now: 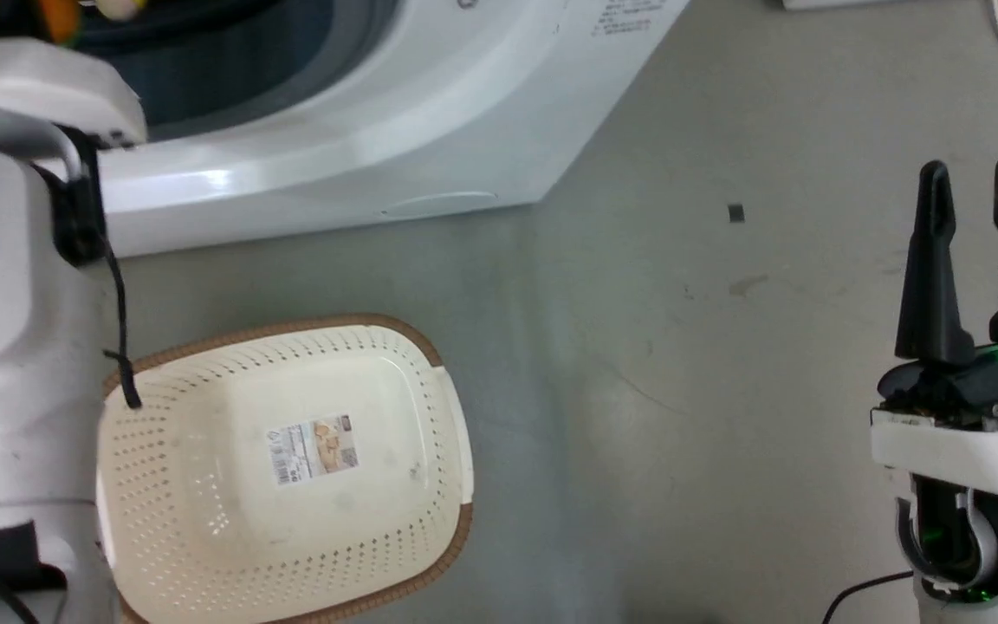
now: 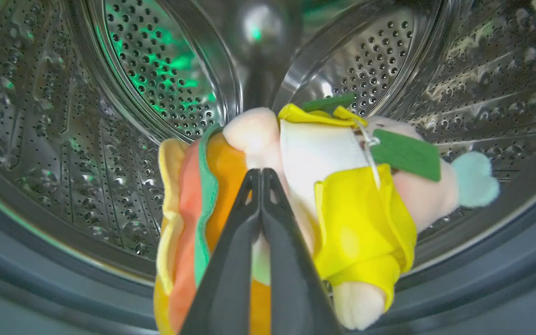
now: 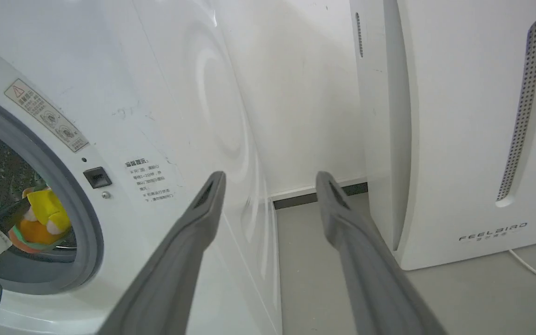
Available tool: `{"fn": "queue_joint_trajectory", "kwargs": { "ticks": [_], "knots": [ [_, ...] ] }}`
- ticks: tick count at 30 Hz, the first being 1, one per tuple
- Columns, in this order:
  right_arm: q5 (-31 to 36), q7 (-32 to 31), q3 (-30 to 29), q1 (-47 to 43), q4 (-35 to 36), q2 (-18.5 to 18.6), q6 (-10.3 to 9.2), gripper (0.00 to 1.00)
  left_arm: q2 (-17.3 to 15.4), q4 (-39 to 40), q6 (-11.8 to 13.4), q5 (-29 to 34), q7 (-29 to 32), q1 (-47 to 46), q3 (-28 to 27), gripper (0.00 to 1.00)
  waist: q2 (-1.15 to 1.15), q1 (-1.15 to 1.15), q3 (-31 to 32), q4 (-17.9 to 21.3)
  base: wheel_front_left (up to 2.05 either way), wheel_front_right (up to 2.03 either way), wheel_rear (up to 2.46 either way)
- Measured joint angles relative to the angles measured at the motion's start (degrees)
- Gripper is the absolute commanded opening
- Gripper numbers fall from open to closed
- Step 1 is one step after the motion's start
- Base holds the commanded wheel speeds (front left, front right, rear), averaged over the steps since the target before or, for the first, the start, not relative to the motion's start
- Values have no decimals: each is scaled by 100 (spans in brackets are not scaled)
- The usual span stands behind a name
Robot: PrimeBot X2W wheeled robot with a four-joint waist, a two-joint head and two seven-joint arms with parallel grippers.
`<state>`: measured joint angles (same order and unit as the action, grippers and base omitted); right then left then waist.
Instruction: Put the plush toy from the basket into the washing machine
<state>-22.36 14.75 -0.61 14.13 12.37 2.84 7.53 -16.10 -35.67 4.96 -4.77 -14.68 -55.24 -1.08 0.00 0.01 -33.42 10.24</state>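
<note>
The robot's left gripper (image 2: 261, 173) held the plush toy (image 2: 342, 186) inside the washing machine (image 1: 360, 139), its two dark fingers pressed together on the soft fabric between the striped burger-like part and the doll's white-and-yellow clothing. The toy hung in the mouth of the steel drum (image 2: 40, 139), just past the grey rubber ring (image 3: 86, 242), with its green paper tag (image 2: 405, 156) lying across its pale pink body. On the grey floor (image 1: 638, 390) in front of the machine, the cream basket (image 1: 161, 485) lay with the label sticker (image 1: 313, 451) on its bottom in plain sight, close beside the left arm. The right gripper (image 1: 973, 173) stood well apart over the floor's right side, fingers spread and holding nothing, pointed towards the gap between the washing machine and a white appliance (image 3: 458, 139).
</note>
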Motion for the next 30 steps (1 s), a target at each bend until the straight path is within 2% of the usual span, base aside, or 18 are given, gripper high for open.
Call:
{"fn": "queue_joint_trajectory", "kwargs": {
  "ticks": [9,18,19,20,30],
  "knots": [
    [-97,0,46,218,55,0,0,100,-372,-236,69,86,0,-1022,-134,0,0,0,-608,279,0,0,0],
    [-153,0,116,285,75,1,0,100,-650,-754,46,197,0,-1818,-64,0,0,0,-938,484,0,0,0],
    [-164,0,120,285,75,0,0,100,-670,-810,42,223,0,-1890,-36,14,0,0,-956,494,0,0,0],
    [-180,0,122,285,75,0,0,100,-680,-887,40,234,0,-1950,-2,100,0,0,-971,501,0,0,0],
    [-193,0,81,286,52,0,0,100,-664,-1559,58,232,-2,-2120,68,100,0,0,-866,489,0,0,0]
  ]
}}
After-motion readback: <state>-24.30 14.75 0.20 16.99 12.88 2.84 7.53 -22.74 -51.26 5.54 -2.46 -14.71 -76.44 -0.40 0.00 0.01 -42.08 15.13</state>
